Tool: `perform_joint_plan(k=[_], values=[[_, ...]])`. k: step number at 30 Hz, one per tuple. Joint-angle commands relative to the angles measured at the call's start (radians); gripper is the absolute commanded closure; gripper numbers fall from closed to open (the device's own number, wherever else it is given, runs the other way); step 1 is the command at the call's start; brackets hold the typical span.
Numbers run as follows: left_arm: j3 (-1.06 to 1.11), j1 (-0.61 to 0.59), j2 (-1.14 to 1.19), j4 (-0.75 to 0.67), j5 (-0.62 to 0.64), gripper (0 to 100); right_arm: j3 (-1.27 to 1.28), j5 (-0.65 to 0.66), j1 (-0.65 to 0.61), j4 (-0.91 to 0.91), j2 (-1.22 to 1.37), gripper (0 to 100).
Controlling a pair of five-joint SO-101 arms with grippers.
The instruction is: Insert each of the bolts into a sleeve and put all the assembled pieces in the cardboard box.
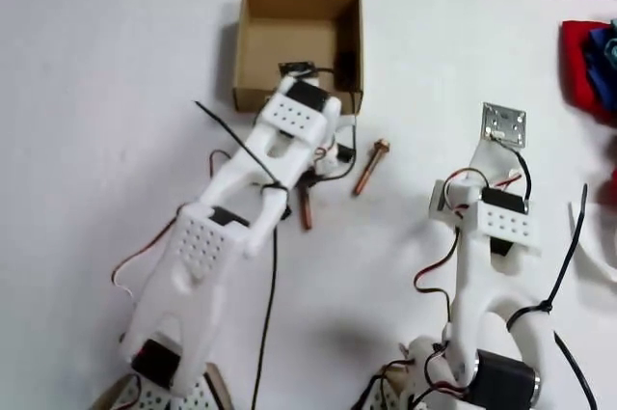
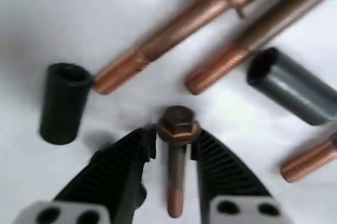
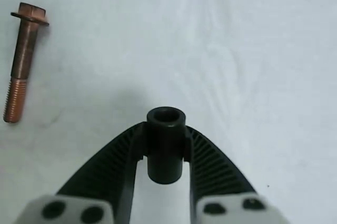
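Two grippers, each with something in it. We see the left gripper (image 2: 175,137) closed on the held bolt (image 2: 176,176), pinching it just under the hex head, with the shank running back between the fingers. Around it on the white table (image 2: 105,13) lie a black sleeve (image 2: 63,103), a grey sleeve (image 2: 295,92), two long bolts (image 2: 168,39) side by side, and one bolt end (image 2: 310,161) at the edge. We cannot tell from that wrist how these sit relative to the box.

From above, the left arm (image 1: 289,130) lies across the table with its wrist over the front wall of the box (image 1: 253,43). A loose bolt (image 1: 370,167) lies just in front of the box's front corner, on the side toward the other arm.

The right gripper (image 3: 165,129) is clamped on the held sleeve (image 3: 166,153), which is black, with its open bore facing away from the wrist. A single bolt (image 3: 23,60) lies apart from it on the table. We find the right arm (image 1: 492,227) well apart from the box, off that same front corner, toward a red cloth (image 1: 583,58).
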Motion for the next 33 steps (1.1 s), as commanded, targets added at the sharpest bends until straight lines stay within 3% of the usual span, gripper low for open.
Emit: perform_joint_plan(k=[1, 6, 15, 18, 22, 26, 33], values=[[-0.005, 0.005, 0.012, 0.008, 0.002, 81, -0.048, -0.006, 0.007, 0.001, -0.001, 97.8], [-0.005, 0.005, 0.014, 0.0, -0.003, 97, -0.048, -0.006, 0.007, 0.001, -0.001, 97.8], [-0.01, 0.003, 0.0, 0.006, -0.003, 97, -0.048, -0.006, 0.007, 0.001, -0.001, 97.8], [-0.05, 0.002, -0.023, 0.069, -0.005, 97, -0.046, -0.006, 0.024, 0.002, -0.013, 97.8], [-0.131, 0.017, -0.074, 0.19, -0.011, 97, 0.014, 0.0, 0.044, -0.007, -0.128, 97.8], [-0.134, 0.023, -0.175, 0.184, -0.112, 97, 0.112, 0.003, 0.042, -0.041, -0.285, 97.8], [-0.131, 0.084, -0.388, 0.189, -0.12, 97, 0.216, 0.003, 0.041, -0.07, -0.438, 97.8]])
